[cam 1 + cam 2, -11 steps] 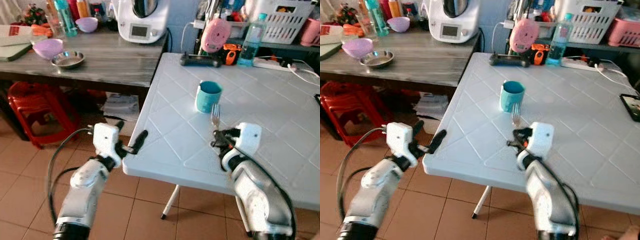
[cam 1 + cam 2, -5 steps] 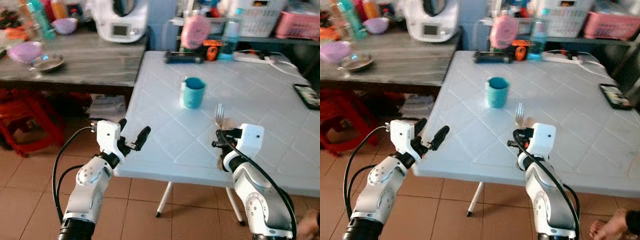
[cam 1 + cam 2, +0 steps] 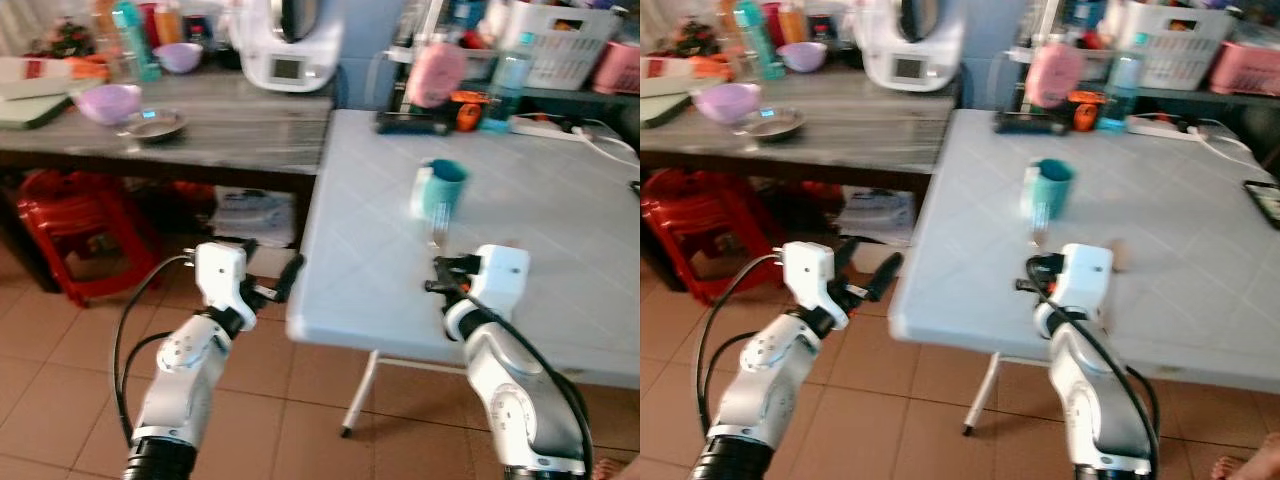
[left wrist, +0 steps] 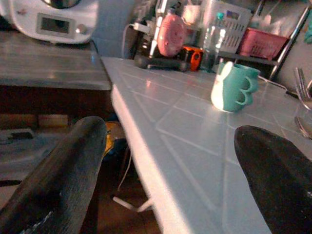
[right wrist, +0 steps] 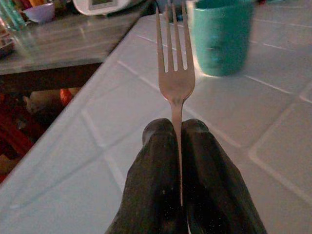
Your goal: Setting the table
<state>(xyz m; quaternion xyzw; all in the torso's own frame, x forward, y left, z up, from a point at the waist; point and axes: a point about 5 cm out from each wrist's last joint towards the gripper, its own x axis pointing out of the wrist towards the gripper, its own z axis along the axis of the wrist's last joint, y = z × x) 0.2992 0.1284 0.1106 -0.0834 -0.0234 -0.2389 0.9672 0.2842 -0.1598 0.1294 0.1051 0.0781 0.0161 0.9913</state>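
Right wrist view — the right pincer point(image 5: 178, 129) is clamped on a fork point(image 5: 174, 73), tines toward the teal cup point(image 5: 222, 36).

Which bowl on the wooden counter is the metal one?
The shallow shiny steel bowl near the counter's front edge, beside the larger lilac bowl. The small purple bowl sits further back among bottles.

A white tiled table point(image 3: 560, 260) carries a teal mug point(image 3: 441, 190).
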